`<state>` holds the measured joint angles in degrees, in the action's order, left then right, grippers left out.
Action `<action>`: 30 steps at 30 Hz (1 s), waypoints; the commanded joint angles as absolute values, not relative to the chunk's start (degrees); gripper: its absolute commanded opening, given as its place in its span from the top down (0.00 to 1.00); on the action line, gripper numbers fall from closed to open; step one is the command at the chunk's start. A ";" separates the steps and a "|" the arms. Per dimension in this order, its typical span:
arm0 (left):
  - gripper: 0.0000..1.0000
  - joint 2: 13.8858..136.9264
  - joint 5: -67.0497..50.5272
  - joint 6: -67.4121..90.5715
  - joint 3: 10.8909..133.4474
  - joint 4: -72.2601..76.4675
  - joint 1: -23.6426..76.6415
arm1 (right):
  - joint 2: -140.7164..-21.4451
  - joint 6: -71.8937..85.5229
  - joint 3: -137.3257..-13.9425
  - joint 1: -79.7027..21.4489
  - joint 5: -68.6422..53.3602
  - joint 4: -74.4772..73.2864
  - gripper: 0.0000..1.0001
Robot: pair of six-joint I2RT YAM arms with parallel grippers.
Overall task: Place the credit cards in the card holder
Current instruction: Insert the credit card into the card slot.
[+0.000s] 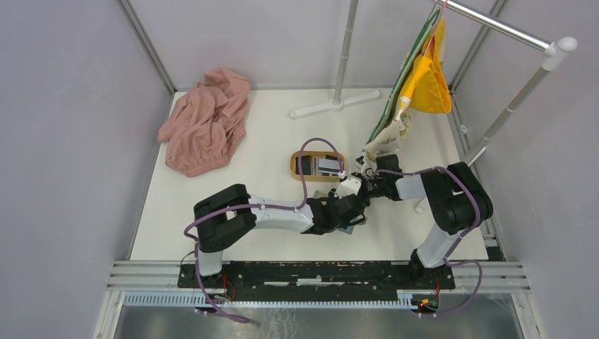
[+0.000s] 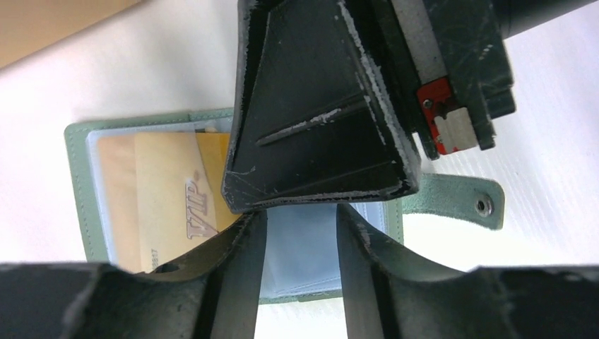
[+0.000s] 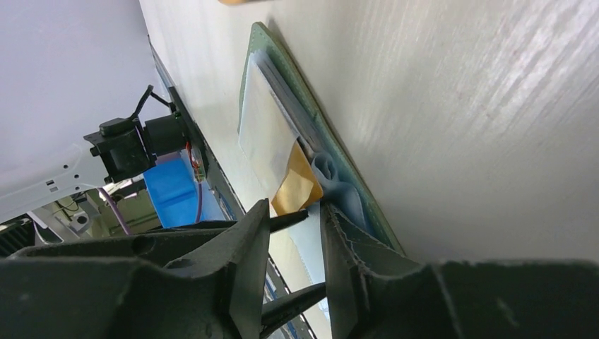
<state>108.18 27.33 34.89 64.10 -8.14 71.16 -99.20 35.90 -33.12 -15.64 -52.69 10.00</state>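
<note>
1. Clearly the card holder [image 2: 76, 185] lies opened flat on the white worktop [image 2: 537, 106], close in front of the arm bases. This leaves its clear sleeves facing up for loading. Its closing tab [image 2: 463, 201] is thrown out to one side, out of the way.
2. A gold VIP card [image 2: 169, 205] sits inside a sleeve on one half of the holder.
3. The left gripper [image 2: 300, 236] hangs low over the holder's edge. Its jaws are moderately wide and straddle a pale blue sleeve [image 2: 300, 261] without closing on it. My reading is that it is there to steady or spread the pocket.
4. The right gripper [image 3: 295, 215] comes in at a low slant with its tip near the holder's fold, probably to pin it or to lift a sleeve mouth. Its jaws show only a narrow gap, and I cannot tell whether they pinch sleeve material or nothing.
5. The credit cards [image 1: 319, 166], one black and one grey-white, lie in the oval wooden tray [image 1: 294, 168] just beyond the grippers. No card shows in either pair of jaws, so this looks like preparation, with most of the loading ahead.
</note>
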 commanded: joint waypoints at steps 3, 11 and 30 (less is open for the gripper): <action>0.48 108.40 34.06 35.86 66.18 -10.55 69.86 | -98.58 30.90 -35.50 -14.18 -49.31 9.46 0.57; 0.43 105.75 33.50 35.03 64.20 -8.91 68.17 | -95.36 26.60 -36.29 -13.04 -49.31 7.95 0.49; 0.46 83.35 5.49 29.82 38.03 16.19 51.62 | -87.44 4.56 -37.84 -13.21 -51.19 3.71 0.51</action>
